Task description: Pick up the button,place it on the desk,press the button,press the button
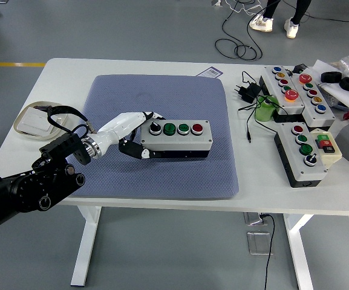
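Left hand (135,136) grips button box (176,139) on blue mat (162,172).

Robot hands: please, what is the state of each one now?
Left robot hand: closed on the grey button box.
Right robot hand: not in view.

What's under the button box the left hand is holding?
The blue-grey mat lies beneath the button box, held by the left hand. Whether the box touches the mat is hidden by its own body.
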{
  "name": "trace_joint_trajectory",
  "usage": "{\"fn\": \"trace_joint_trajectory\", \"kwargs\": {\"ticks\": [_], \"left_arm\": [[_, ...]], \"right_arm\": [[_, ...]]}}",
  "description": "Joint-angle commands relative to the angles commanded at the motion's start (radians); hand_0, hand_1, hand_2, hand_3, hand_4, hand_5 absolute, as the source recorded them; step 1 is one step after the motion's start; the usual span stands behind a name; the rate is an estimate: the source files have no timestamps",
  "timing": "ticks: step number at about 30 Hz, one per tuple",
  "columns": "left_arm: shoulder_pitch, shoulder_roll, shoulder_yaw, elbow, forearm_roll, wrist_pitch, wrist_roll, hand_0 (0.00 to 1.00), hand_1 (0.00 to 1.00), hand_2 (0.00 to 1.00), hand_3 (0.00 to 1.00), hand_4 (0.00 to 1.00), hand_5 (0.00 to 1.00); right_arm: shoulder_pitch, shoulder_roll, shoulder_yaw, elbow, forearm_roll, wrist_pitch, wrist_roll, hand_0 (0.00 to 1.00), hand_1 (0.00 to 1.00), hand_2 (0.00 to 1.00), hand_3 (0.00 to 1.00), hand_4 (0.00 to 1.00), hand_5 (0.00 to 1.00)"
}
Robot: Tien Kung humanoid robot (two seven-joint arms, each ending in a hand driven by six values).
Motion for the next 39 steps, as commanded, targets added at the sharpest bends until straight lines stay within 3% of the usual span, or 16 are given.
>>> {"fn": "trace_joint_trajectory", "kwargs": {"ticks": [2, 7, 8, 13, 14, 19, 20, 25, 26, 36, 39], "left_arm": [[0.001, -0.001, 0.002, 0.005, 0.007, 0.007, 0.000, 0.166, 0.121, 0.132, 0.209, 0.222, 0.002], [0.004, -0.001, 0.012, 0.015, 0.052, 0.027, 0.008, 0.166, 0.121, 0.132, 0.209, 0.222, 0.002], [0.005, 0.000, 0.013, 0.016, 0.057, 0.028, 0.010, 0.396, 0.367, 0.371, 0.450, 0.380, 0.002], [0.006, 0.002, 0.016, 0.017, 0.113, 0.026, 0.026, 0.396, 0.367, 0.371, 0.450, 0.380, 0.002], [0.006, 0.003, 0.014, 0.016, 0.123, 0.024, 0.029, 0.616, 0.671, 0.697, 0.747, 0.574, 0.002], [0.001, 0.007, 0.002, 0.014, 0.163, 0.004, 0.051, 0.616, 0.671, 0.697, 0.747, 0.574, 0.002], [0.000, 0.008, 0.000, 0.013, 0.170, -0.002, 0.055, 0.892, 0.839, 0.904, 0.954, 0.946, 0.142], [0.000, 0.014, -0.011, 0.008, 0.186, -0.036, 0.075, 0.892, 0.839, 0.904, 0.954, 0.946, 0.142], [0.000, 0.015, -0.012, 0.008, 0.186, -0.039, 0.076, 0.998, 0.977, 0.998, 0.998, 0.998, 0.350], [0.012, 0.030, -0.060, -0.016, 0.173, -0.089, 0.110, 0.998, 0.998, 0.998, 0.998, 0.998, 0.372], [0.044, 0.067, -0.147, -0.089, 0.192, -0.129, 0.122, 0.998, 0.998, 0.998, 0.998, 0.998, 0.402]], "right_arm": [[-0.001, 0.000, -0.001, 0.000, 0.001, 0.000, 0.000, 0.641, 0.508, 0.547, 0.589, 0.241, 0.366], [-0.002, 0.000, -0.002, 0.000, 0.000, 0.000, 0.000, 0.641, 0.508, 0.547, 0.589, 0.241, 0.366], [-0.002, 0.000, -0.002, 0.000, 0.001, 0.000, 0.000, 0.642, 0.508, 0.547, 0.590, 0.242, 0.366], [-0.001, 0.000, -0.002, 0.000, 0.000, 0.000, 0.000, 0.642, 0.508, 0.547, 0.590, 0.242, 0.366], [-0.001, 0.001, -0.002, 0.000, 0.001, 0.000, 0.000, 0.642, 0.508, 0.547, 0.591, 0.241, 0.366], [0.001, 0.002, 0.000, 0.000, 0.002, 0.000, 0.001, 0.642, 0.508, 0.547, 0.591, 0.241, 0.366], [0.001, 0.002, 0.000, 0.000, 0.002, 0.000, 0.001, 0.642, 0.508, 0.547, 0.591, 0.242, 0.366], [0.001, 0.002, 0.001, 0.000, 0.002, 0.001, 0.001, 0.642, 0.508, 0.547, 0.591, 0.242, 0.366], [0.001, 0.002, 0.001, 0.000, 0.002, 0.001, 0.001, 0.642, 0.507, 0.547, 0.591, 0.242, 0.366], [0.003, 0.003, 0.007, 0.000, -0.001, 0.001, 0.003, 0.642, 0.507, 0.547, 0.591, 0.242, 0.366], [0.004, 0.003, 0.010, 0.000, -0.001, 0.001, 0.005, 0.642, 0.508, 0.547, 0.591, 0.242, 0.366]]}}
